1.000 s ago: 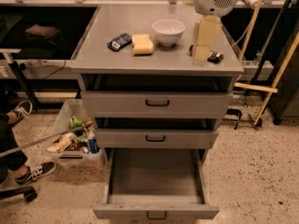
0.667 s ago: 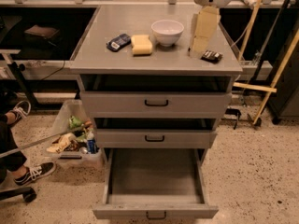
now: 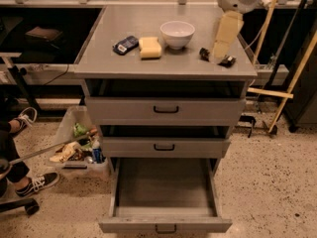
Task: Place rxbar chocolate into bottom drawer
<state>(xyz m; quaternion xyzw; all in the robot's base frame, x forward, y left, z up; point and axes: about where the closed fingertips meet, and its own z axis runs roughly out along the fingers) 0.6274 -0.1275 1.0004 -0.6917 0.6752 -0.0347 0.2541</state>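
The rxbar chocolate (image 3: 228, 61) lies on the grey cabinet top (image 3: 138, 24) near its right front corner. Only its two dark ends show, since the gripper (image 3: 218, 57) hangs at a tilt over its middle. The cream gripper comes from the white arm head at the top right and points down from well above the bar. The bottom drawer (image 3: 198, 225) is pulled fully out at the foot of the cabinet, and its inside is bare. The two upper drawers stand slightly ajar.
A white bowl (image 3: 177, 33), a yellow sponge (image 3: 150, 47) and a dark blue packet (image 3: 125, 44) sit on the cabinet top, left of the gripper. A clear bin of litter (image 3: 79, 148) and a person's shoes (image 3: 37, 182) are on the left. Wooden poles (image 3: 292, 78) lean on the right.
The gripper has moved across from beside the bar to right over its middle, so the bar's ends now show on both sides. The view has not shifted.
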